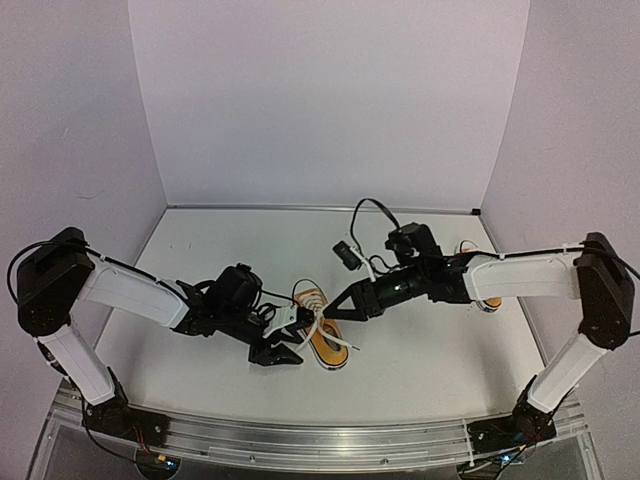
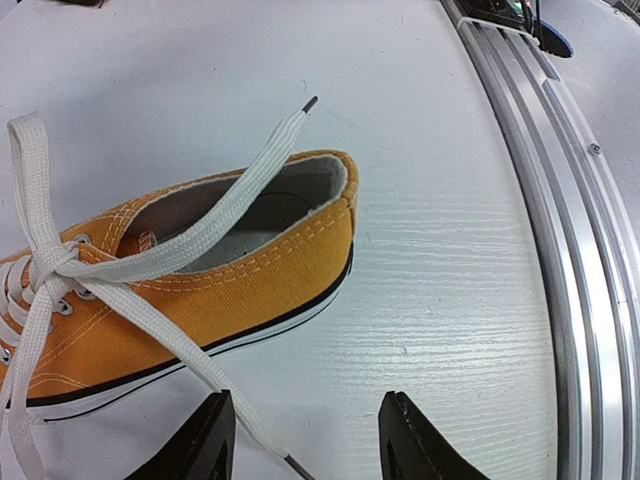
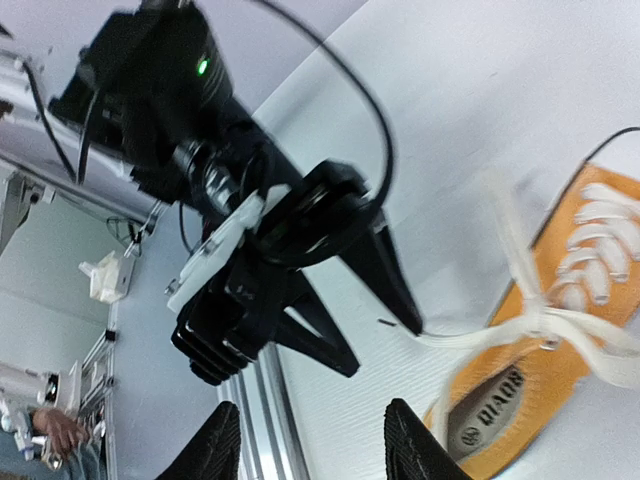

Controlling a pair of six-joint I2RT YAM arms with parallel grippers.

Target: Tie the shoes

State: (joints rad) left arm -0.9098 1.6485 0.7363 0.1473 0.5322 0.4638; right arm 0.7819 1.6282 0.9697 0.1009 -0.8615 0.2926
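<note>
We found one sneaker (image 1: 322, 328) mid-way across the table (image 1: 420, 380), its laces (image 2: 60, 265) tied in a bow, ends loose. The left gripper (image 2: 305, 402) and right gripper (image 3: 312, 408) held their jaws wide, empty. The second sneaker (image 1: 490, 300) sat far right.

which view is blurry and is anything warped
Right wrist: motion blur smears the laces and shoe; left wrist: sharp, though the rail bows from lens distortion; top external: evenly lit, slightly soft.
</note>
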